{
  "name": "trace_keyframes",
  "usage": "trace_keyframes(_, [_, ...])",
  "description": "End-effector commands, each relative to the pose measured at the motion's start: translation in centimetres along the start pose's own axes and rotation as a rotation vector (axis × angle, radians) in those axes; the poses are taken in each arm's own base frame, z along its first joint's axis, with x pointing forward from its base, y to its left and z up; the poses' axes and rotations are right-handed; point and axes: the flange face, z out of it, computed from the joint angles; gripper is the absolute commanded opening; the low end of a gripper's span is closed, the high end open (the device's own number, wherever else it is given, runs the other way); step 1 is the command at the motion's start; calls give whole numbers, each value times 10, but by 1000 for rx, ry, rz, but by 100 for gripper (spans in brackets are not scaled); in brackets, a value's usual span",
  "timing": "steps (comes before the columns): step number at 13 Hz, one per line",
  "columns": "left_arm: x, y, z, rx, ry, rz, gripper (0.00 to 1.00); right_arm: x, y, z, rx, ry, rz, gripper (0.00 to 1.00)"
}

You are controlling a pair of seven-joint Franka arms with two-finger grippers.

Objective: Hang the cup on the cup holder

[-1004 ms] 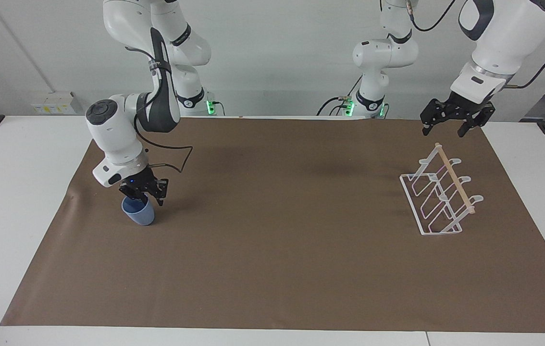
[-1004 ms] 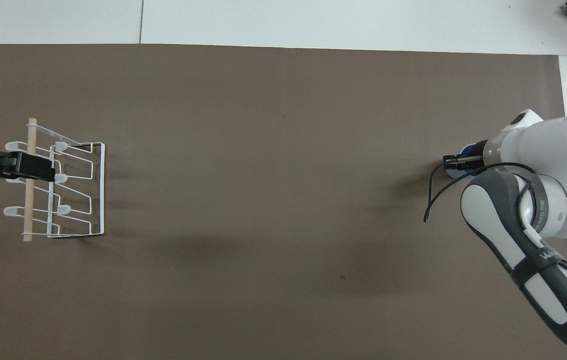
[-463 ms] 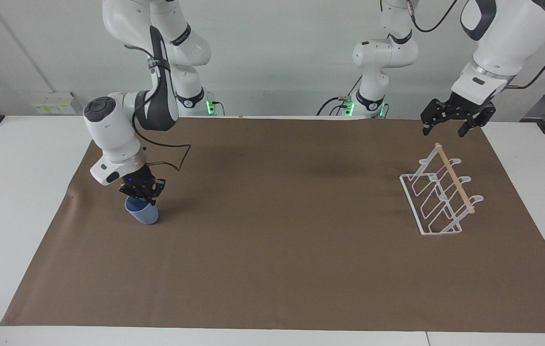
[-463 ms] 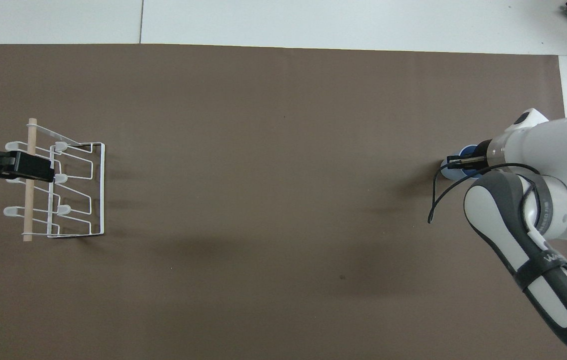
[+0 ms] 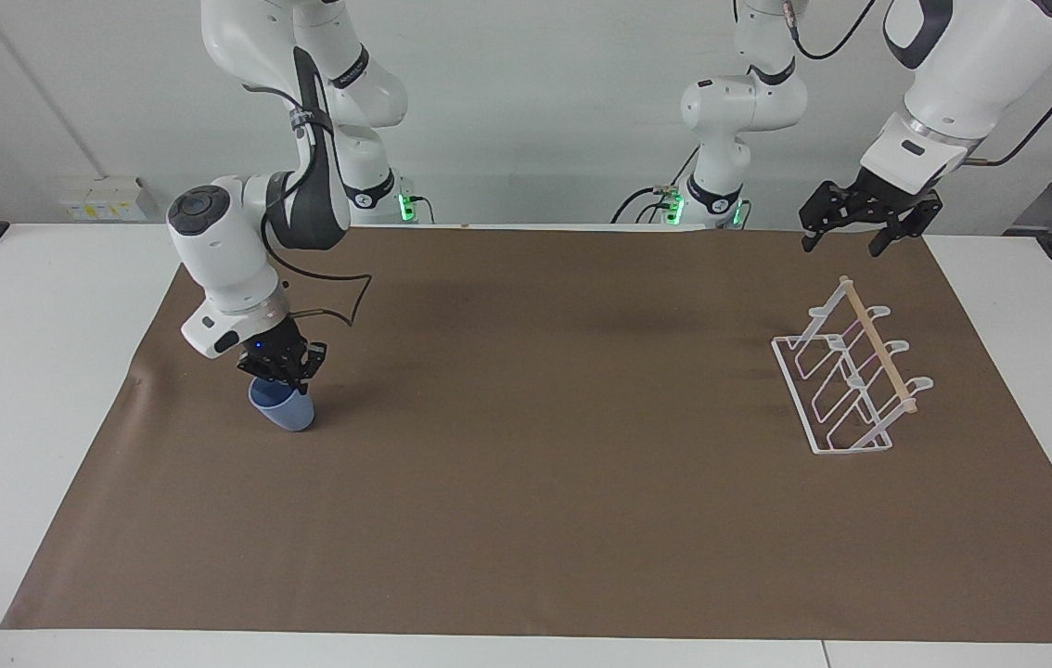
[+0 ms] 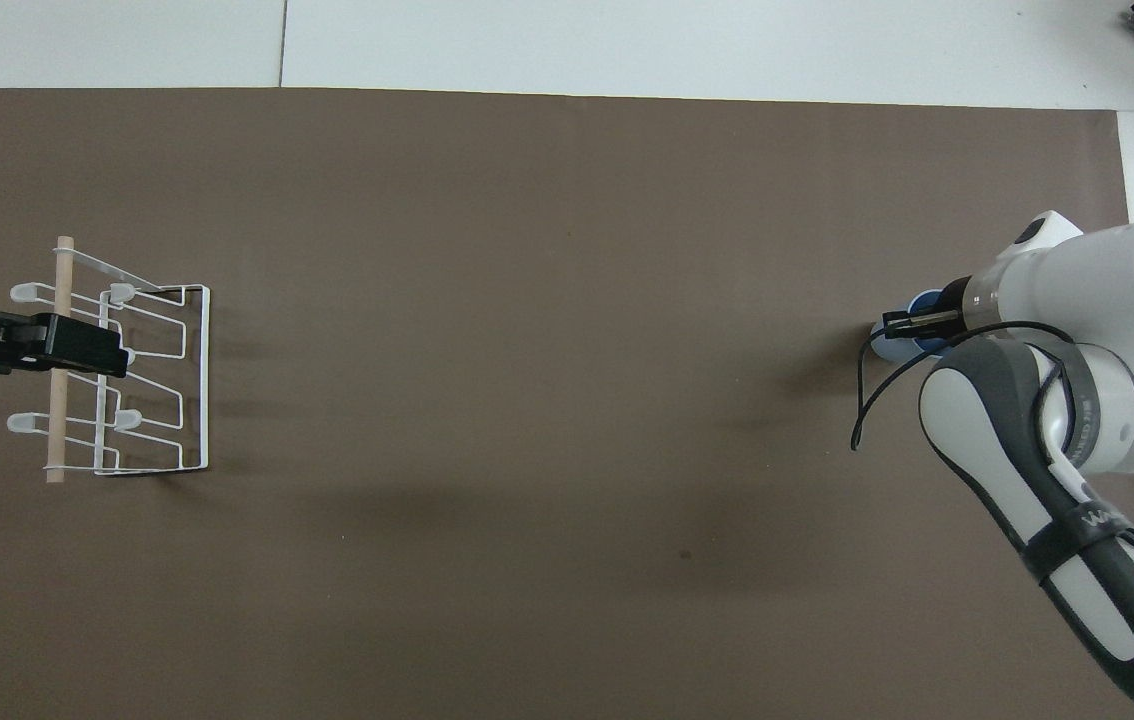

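Note:
The light blue cup (image 5: 284,413) sits tilted on the brown mat toward the right arm's end of the table. My right gripper (image 5: 282,373) is shut on its rim from above. In the overhead view the right gripper (image 6: 902,322) covers most of the cup (image 6: 925,302). The white wire cup holder (image 5: 878,348) with its wooden rod stands toward the left arm's end. My left gripper (image 5: 842,245) hangs open in the air over the holder's middle. From overhead, the left gripper (image 6: 115,352) lies across the cup holder (image 6: 204,380).
A brown mat (image 5: 535,445) covers most of the white table (image 5: 25,371). A black cable (image 5: 340,306) loops off the right wrist next to the cup. Nothing else stands on the mat between cup and holder.
My right gripper closed onto the cup's rim and drew the cup slightly toward the table's middle. My left gripper lifted a little above the holder.

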Motion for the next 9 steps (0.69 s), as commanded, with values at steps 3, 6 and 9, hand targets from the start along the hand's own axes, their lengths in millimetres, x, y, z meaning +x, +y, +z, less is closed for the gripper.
trace_keyframes(3, [-11, 6, 5, -104, -20, -218, 100, 12, -19, -93, 20, -30, -48, 0])
trace_keyframes(6, [-19, 25, 7, -246, -94, -383, 100, -2, -52, -157, 26, -7, -96, 0])
trace_keyframes(9, [-22, 49, 2, -391, -183, -622, 100, -12, -86, -193, 131, 29, -108, 0])
